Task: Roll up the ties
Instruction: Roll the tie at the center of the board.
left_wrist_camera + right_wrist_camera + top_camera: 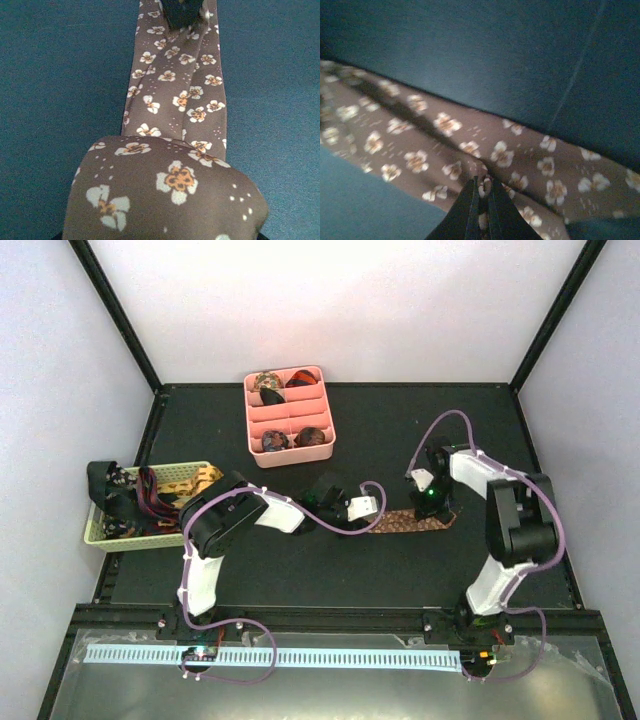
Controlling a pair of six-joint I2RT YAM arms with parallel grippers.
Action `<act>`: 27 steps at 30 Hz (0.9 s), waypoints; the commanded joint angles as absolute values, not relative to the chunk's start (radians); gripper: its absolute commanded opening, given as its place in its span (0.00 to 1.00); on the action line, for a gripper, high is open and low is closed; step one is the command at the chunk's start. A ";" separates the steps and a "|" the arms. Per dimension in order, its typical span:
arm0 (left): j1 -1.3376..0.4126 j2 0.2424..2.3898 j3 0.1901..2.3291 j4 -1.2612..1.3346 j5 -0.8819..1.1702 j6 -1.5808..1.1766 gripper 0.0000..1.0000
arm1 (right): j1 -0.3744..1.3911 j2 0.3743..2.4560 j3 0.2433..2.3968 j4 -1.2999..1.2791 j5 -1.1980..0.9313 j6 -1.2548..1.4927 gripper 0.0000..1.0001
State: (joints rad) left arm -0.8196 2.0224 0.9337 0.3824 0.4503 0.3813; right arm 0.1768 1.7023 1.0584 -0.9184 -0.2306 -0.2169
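At the table's (300,570) left edge, a basket (192,474) holds a heap of loose ties (150,498). Farther back stands a pink tray (290,452) with rolled ties (275,440) in its rear and front compartments; the middle ones cannot be made out. In front of the tray, the left gripper (372,518) reaches to the right and grasps the wound-up end of a brown tie (415,521) with pale flowers. The roll (165,195) covers the gripper's fingers in the wrist view. From the roll, the rest of the tie lies flat on the dark table, stretched rightward. At its far end, the right gripper (430,508) points down onto the cloth. Its fingers (470,210) are clenched together, with a fold of the flowered fabric nipped between them.
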 commanded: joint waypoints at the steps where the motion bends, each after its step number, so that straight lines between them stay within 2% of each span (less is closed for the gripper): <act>1: -0.807 2.091 0.885 0.212 0.401 0.350 0.28 | 0.149 1.814 1.097 -0.930 -0.201 -0.205 0.02; 13: -0.716 1.958 0.805 0.477 0.600 0.184 0.28 | 0.138 1.902 1.075 -0.861 -0.095 -0.279 0.04; 19: -0.694 1.941 0.805 0.609 0.688 0.071 0.29 | 0.137 1.889 1.057 -0.841 -0.086 -0.290 0.10; 27: -0.748 2.034 0.880 0.277 0.458 0.329 0.28 | 0.136 1.857 1.065 -0.838 -0.092 -0.301 0.20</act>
